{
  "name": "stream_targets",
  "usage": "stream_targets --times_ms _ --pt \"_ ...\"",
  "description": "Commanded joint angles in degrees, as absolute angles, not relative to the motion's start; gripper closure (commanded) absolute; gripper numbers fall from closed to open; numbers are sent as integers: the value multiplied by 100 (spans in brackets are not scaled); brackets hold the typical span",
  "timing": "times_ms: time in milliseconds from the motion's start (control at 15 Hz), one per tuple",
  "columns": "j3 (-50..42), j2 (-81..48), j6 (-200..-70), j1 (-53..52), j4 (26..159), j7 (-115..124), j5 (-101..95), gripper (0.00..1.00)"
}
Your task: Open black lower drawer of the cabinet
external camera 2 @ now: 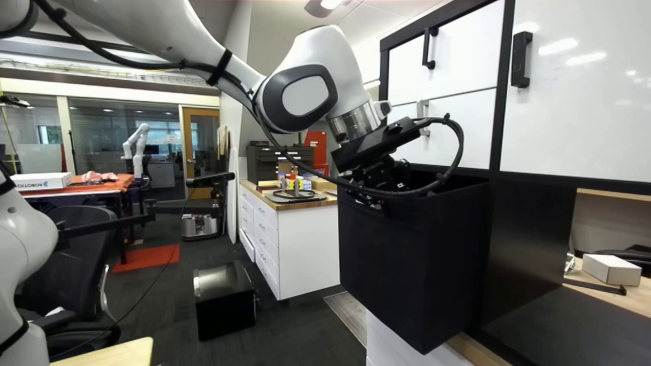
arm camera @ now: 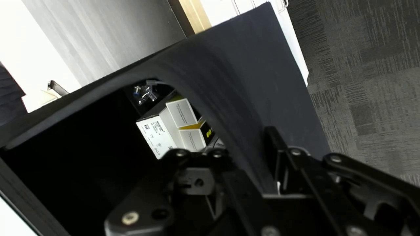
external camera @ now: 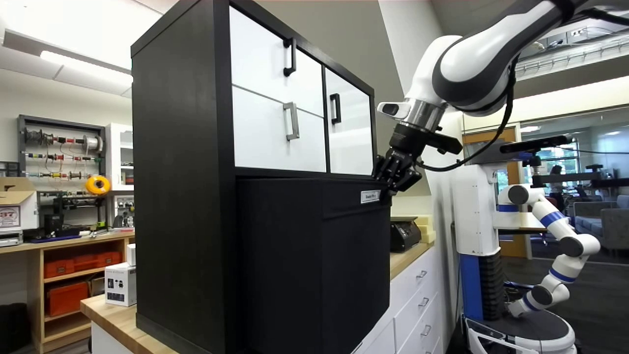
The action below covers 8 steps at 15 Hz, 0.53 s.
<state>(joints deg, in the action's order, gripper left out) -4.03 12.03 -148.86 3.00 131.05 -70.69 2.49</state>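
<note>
The black lower drawer stands well out of the cabinet in both exterior views; its open top shows in the wrist view. The cabinet is black with white upper fronts. A small pale label-like handle sits near the drawer's top edge. My gripper straddles the top rim of the drawer front, one finger inside and one outside, and appears shut on it. The inner fingertip is partly hidden. White boxes lie inside the drawer.
A white counter unit with a wooden top stands beyond the drawer. A black box lies on the floor. Another robot stands behind my arm. A small white box lies on the wooden counter beyond the cabinet.
</note>
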Motion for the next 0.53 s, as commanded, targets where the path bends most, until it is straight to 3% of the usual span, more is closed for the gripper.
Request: stream_targets --times_ms 0,467 --pt "-560 1831 -14717 352 13791 -6788 -35 95" --pt "-579 2004 -14686 350 13954 -6788 -62 95"
